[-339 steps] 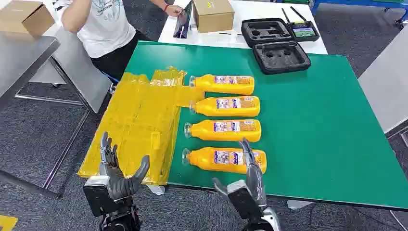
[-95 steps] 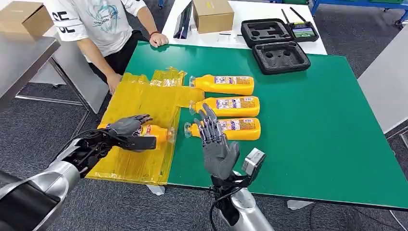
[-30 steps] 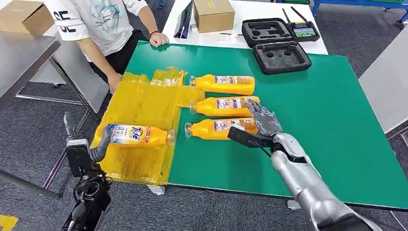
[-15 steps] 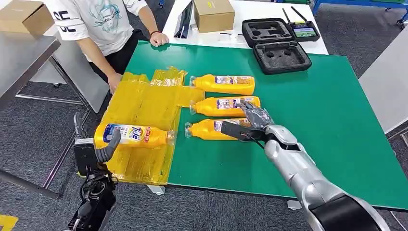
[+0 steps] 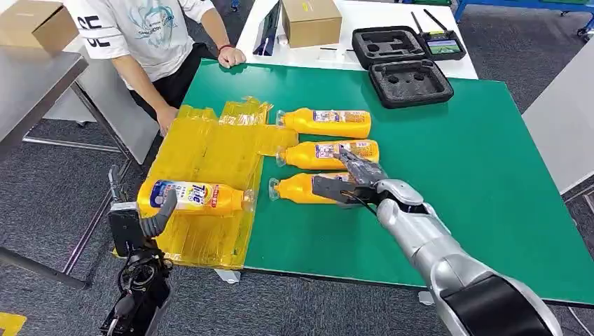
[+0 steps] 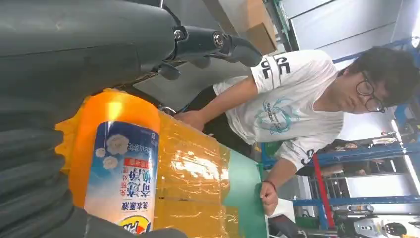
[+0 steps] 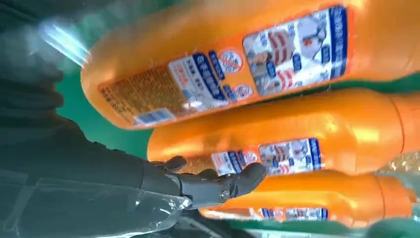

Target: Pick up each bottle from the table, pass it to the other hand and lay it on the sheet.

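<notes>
The green table [image 5: 490, 175] has broad bare room on its right side. The yellow sheet [image 5: 203, 154] overhangs its left edge, one bottle [image 5: 192, 197] lying on it. Right hand [image 5: 348, 180], fingers spread, reaches over the nearest bottle [image 5: 298, 187] of the row. Left hand [image 5: 143, 220] hangs off the edge, holding nothing.

Person [image 5: 150, 31], box [image 5: 309, 21], foam case [image 5: 409, 82].

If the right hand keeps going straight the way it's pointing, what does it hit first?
Probably the nearest bottle on the green table: the right hand is spread just over its body, fingers reaching toward the middle bottle. Depth is unclear.
</notes>
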Tool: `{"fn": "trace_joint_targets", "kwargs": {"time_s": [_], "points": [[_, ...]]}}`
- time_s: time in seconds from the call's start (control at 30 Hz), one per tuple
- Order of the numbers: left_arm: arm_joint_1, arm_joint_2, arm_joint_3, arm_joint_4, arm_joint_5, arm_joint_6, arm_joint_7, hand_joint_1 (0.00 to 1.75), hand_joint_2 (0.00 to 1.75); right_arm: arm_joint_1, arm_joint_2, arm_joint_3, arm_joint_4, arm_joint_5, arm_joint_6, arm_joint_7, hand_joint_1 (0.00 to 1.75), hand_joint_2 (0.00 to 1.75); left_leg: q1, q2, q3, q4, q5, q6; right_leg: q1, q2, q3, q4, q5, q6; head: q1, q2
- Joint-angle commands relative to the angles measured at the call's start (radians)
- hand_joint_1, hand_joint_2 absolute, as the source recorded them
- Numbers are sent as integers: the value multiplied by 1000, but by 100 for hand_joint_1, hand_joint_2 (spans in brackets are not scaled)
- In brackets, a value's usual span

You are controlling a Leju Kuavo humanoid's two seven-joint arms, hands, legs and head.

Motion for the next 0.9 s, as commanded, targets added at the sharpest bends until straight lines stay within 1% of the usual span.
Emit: {"fn": "trace_joint_targets", "kwargs": {"time_s": [0.03, 0.07, 0.13, 0.17, 0.2, 0.23, 0.3, 0.33, 0.43, 0.47, 0.5, 0.53, 0.57, 0.6, 0.67, 0.73, 0.83, 0.9], "points": [[-15, -15, 15, 68, 7, 0, 3, 0, 175, -51, 25, 46, 111, 0, 52, -8, 0, 175, -1, 0, 3, -1, -1, 1, 0, 0, 2, 0, -1, -1, 0, 0], [-15, -16, 15, 69, 8, 0, 3, 0, 175, -49, 25, 45, 112, -1, 51, -7, 0, 175, -1, 1, 5, 0, -2, 1, 0, 0, 4, 0, -2, -2, 0, 0], [-15, -16, 15, 69, 8, 0, 3, 0, 175, -49, 25, 45, 112, -1, 51, -7, 0, 175, -1, 1, 5, 0, -2, 1, 0, 0, 4, 0, -2, -2, 0, 0], [-15, -16, 15, 69, 8, 0, 3, 0, 175, -49, 25, 45, 112, -1, 51, -7, 0, 175, -1, 0, 8, 0, -3, 2, 0, -1, 7, 0, -3, -3, 0, 0], [-16, -16, 16, 69, 7, 0, 3, 0, 175, -51, 26, 45, 114, -3, 60, -7, 0, 175, -1, 0, 4, 0, -2, 1, 0, -1, 4, 0, -2, -1, 0, 0], [-16, -18, 18, 72, 10, -3, 3, 0, 175, -49, 27, 43, 116, -7, 66, -7, 0, 175, -1, 0, 6, 0, -3, 1, 0, -1, 6, 0, -3, -2, 0, 0], [-9, -18, 16, 75, 3, -3, 3, 0, 175, -38, 28, 41, 120, -13, 78, -8, 0, 175, -1, 0, 2, -1, -1, 1, 0, 0, 2, 0, -1, -1, 0, 0], [-10, -20, 17, 82, 7, -7, 3, 0, 175, -35, 27, 43, 123, -13, 84, -7, 0, 175, -1, 1, 5, -1, -2, 1, 0, -1, 5, 0, -2, -2, 0, 0], [-5, -21, 22, 79, 11, -10, 3, 0, 175, -29, 21, 43, 129, -15, 96, 3, 0, 175, -1, 0, 4, -1, -1, 1, 0, -1, 4, -1, -2, -1, 0, 0], [-4, -20, 21, 90, 11, -14, 3, 0, 175, -25, 16, 41, 130, -20, 109, 7, 0, 175, -1, 0, 7, -1, -3, 1, 0, -1, 7, -1, -3, -2, 0, 0], [-4, -21, 24, 90, 11, -13, 3, 0, 175, -23, 14, 41, 130, -20, 108, 9, 0, 175, -1, 0, 4, -1, -1, 1, 0, -1, 4, -1, -1, -1, 0, 0], [-2, -22, 25, 89, 11, -12, 3, 0, 175, -22, 13, 41, 130, -21, 108, 10, 0, 175, 0, 0, 3, -1, -1, 1, 0, -1, 3, -1, -1, -1, 0, 0], [1, -23, 29, 91, 14, -14, 3, 0, 175, -18, 11, 37, 128, -25, 104, 14, 0, 175, -1, -1, 6, -1, -2, 1, 0, -2, 6, -1, -2, -2, 0, 0], [4, -25, 32, 86, 13, -17, 3, 0, 175, -17, 11, 37, 128, -27, 108, 17, 0, 175, -1, -1, 4, -1, -1, 1, 0, -1, 4, -1, -1, -1, 0, 0], [3, -26, 33, 85, 13, -24, 3, 0, 175, -14, 11, 35, 126, -30, 106, 19, 0, 175, 0, -1, 7, -1, -3, 1, 0, -2, 7, -1, -3, -2, 0, 0], [0, -29, 36, 85, 10, -30, 3, 0, 175, -15, 11, 31, 126, -36, 110, 20, 0, 175, 0, -1, 3, -1, -1, 1, 0, -2, 4, -1, -1, -1, 0, 0], [-3, -30, 36, 86, 8, -29, 3, 0, 175, -16, 11, 30, 126, -37, 112, 20, 0, 175, 0, -1, 6, -1, -2, 1, 0, -2, 6, -1, -3, -2, 0, 0], [-10, -31, 37, 96, 11, -34, 5, 0, 175, -16, 11, 32, 127, -37, 121, 20, 0, 175, 0, -1, 3, -1, -1, 1, 0, -2, 3, -1, -1, -1, 0, 0]]}}
